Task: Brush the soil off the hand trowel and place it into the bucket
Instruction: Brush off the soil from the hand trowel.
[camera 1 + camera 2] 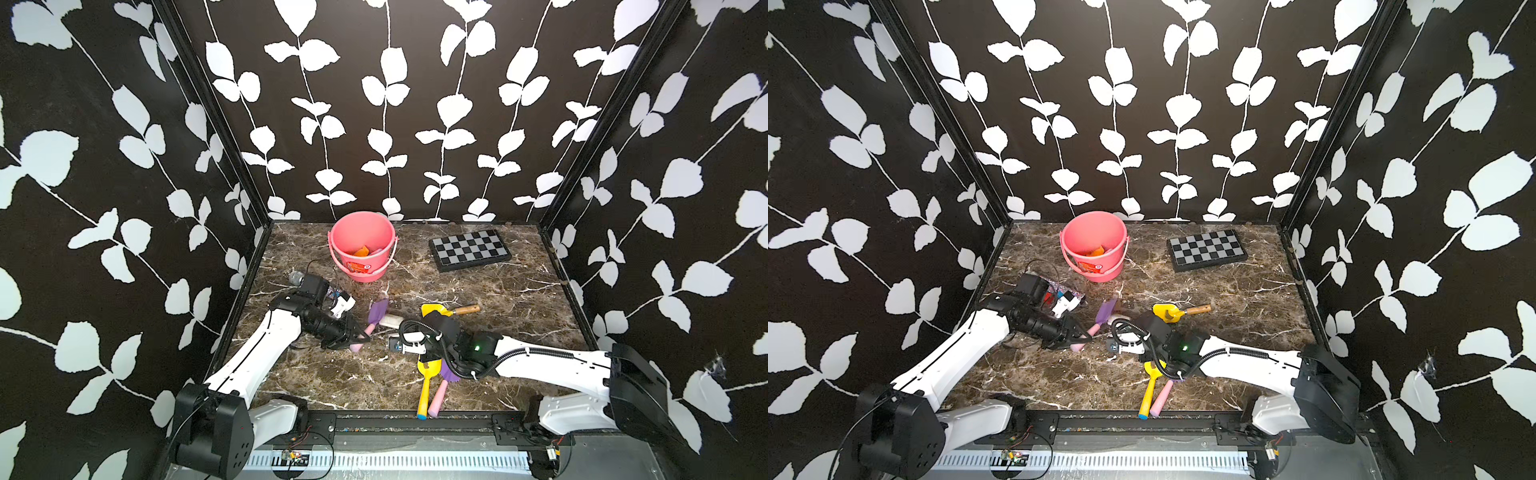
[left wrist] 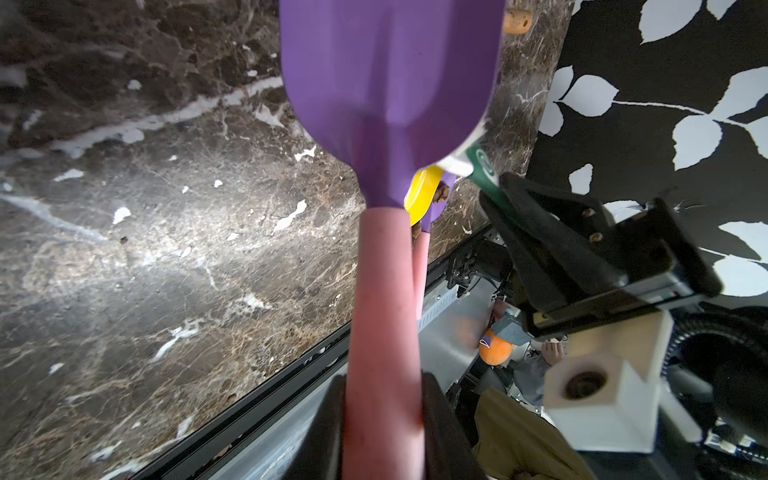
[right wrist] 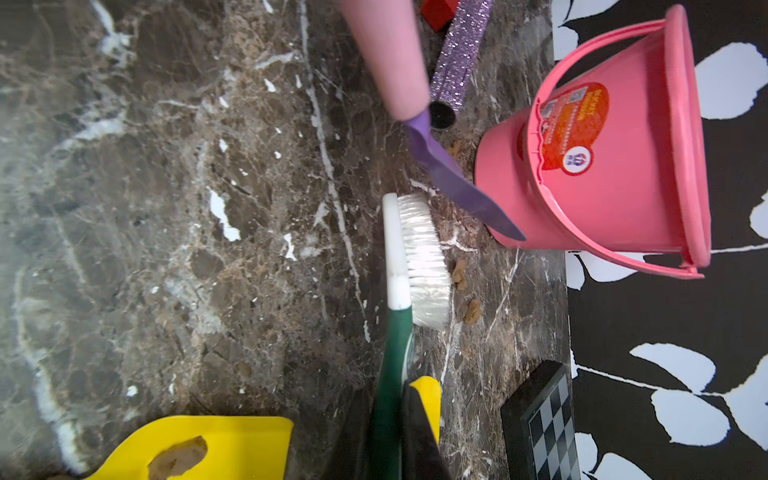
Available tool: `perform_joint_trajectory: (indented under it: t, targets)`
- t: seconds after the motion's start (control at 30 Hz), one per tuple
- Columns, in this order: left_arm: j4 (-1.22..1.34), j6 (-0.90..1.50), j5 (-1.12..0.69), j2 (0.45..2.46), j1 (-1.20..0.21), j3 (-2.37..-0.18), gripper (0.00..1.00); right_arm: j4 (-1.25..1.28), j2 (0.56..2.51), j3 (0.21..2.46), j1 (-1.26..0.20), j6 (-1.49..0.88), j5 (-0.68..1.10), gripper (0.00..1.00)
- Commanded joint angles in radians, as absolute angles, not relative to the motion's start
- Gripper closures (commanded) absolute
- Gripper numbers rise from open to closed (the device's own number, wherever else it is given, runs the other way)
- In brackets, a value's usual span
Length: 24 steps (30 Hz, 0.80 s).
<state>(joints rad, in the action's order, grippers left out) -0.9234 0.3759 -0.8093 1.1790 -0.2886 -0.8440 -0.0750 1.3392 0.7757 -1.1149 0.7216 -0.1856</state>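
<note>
The left pincer [image 2: 384, 415] is clamped narrow on the pink handle of the purple trowel [image 1: 378, 311]. The trowel's long axis runs straight out from the jaws, handle at the pincer and blade away from it, and it aims roughly at the bucket [image 1: 374, 266]. The bucket stands upright on the table [image 1: 519, 299], beyond the blade tip. The blade face that the left wrist view shows carries no lump. The other face is hidden.

Just right of the blade is the brush [image 3: 424, 257], its white bristles turned toward the trowel. In the right wrist view a sliver of table shows between bristles and blade, so they look apart, though only just. A few lumps of soil [image 3: 459, 272] lie on the table just past the bristles.

The right pincer [image 3: 390, 424] is closed tight on the brush's green handle, with the brush head pointing out ahead of it. A yellow trowel [image 3: 216, 444] under that arm has a lump on it.

The left arm is the nearer to the bucket and already has the trowel. In my judgement the drop turns on carrying the blade forward along its own line and up over the rim.
</note>
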Motion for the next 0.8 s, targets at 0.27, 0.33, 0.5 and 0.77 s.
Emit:
perform_joint_trajectory:
  t: [0.27, 0.33, 0.5, 0.77]
  targets:
    - [-0.977, 0.334, -0.804, 1.173, -0.328, -0.846, 1.00, 0.197, 1.349, 0.734, -1.140, 0.932, -0.264, 1.00]
    - [-0.988, 0.328, -0.804, 1.173, -0.330, -0.851, 1.00, 0.238, 1.351, 0.718, -1.117, 0.962, -0.288, 1.00]
    - [-1.010, 0.313, -0.796, 1.177, -0.330, -0.863, 1.00, 0.299, 1.353, 0.674, -1.066, 1.014, -0.320, 1.00]
    - [-1.042, 0.311, -0.772, 1.179, -0.330, -0.917, 1.00, 0.255, 1.322, 0.625, -1.107, 0.988, -0.249, 1.00]
